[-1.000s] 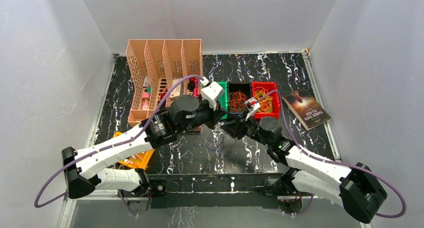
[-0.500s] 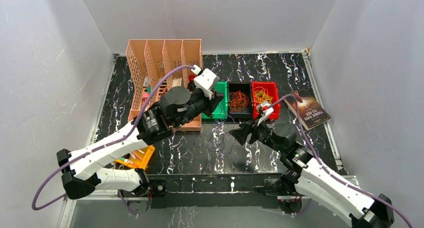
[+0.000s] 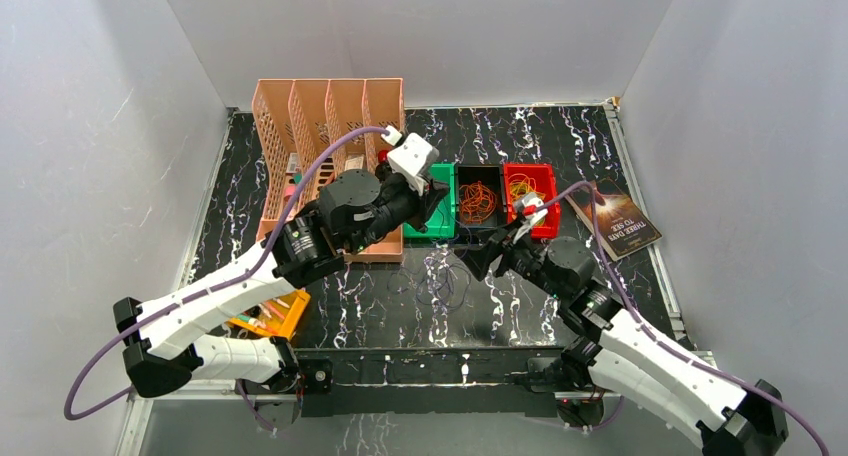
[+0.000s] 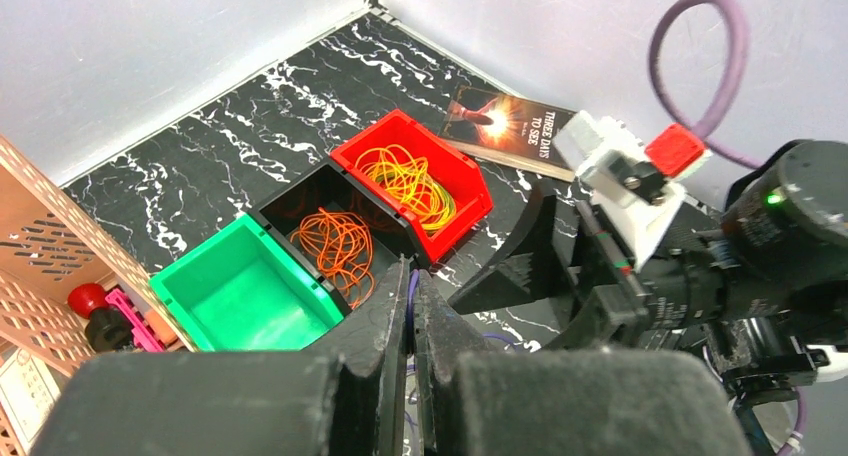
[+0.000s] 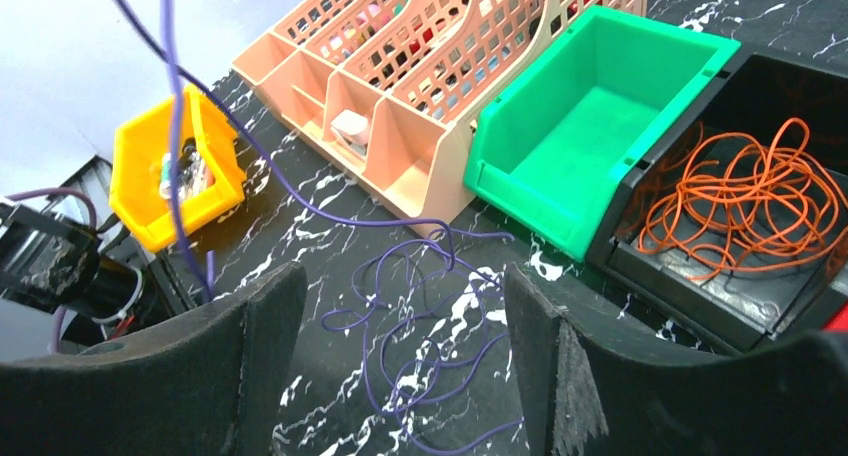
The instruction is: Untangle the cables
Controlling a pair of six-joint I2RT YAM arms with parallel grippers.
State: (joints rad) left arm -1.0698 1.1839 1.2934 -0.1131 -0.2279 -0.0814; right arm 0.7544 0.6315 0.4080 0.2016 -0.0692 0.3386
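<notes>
Only the left wrist view shows left claw [image 4: 410, 272] pinching purple cable [image 4: 412, 290].

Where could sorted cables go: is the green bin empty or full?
Empty. The green bin shows a bare floor in both wrist views; the black bin beside it holds orange cables.

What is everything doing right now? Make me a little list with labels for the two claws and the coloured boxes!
left gripper: shut on a thin purple wire
right gripper: open, over the loose purple tangle on the black marbled table, holding nothing
green plastic bin: empty
black plastic bin: tangled orange wires
red plastic bin: tangled yellow wires
</notes>
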